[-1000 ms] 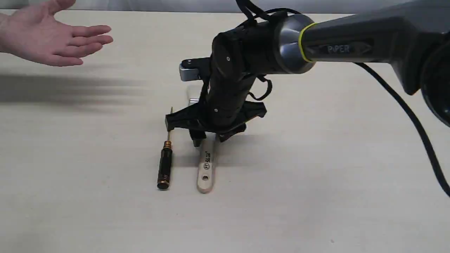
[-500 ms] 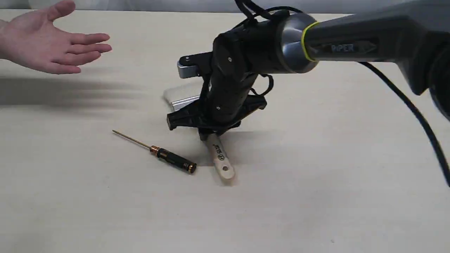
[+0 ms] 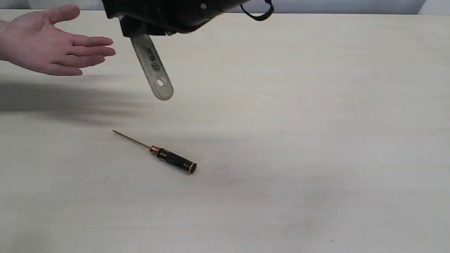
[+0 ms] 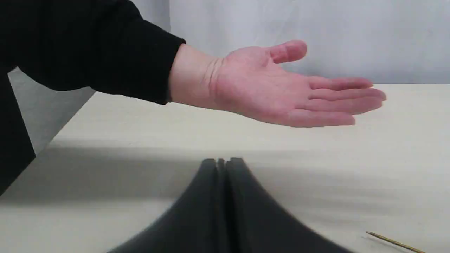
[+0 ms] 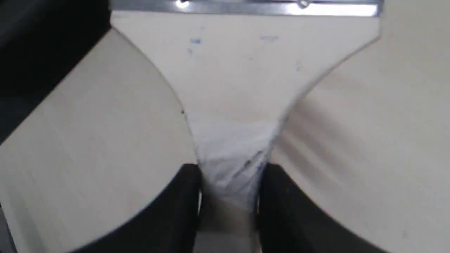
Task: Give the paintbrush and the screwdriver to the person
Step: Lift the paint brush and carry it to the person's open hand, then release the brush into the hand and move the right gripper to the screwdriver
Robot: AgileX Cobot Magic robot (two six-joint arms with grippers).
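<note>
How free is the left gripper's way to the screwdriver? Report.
Probably yes: the screwdriver lies alone on the table, its shaft tip in the left wrist view. The left gripper is shut, empty; the paintbrush is held up, clear.

A pale beige surface (image 3: pixel 316 140) with a faint, fine grain is seen filling almost the whole exterior frame, and only a narrow strip of light grey-white backdrop (image 3: pixel 351 6) is left along the top edge. In the left wrist view the same backdrop is shown across the upper right as smooth, faintly creased material, met by the far edge of the surface. The scene is evenly and softly lit, and a broad blurred shadow (image 3: pixel 70 102) is laid across the left of the exterior frame.
</note>
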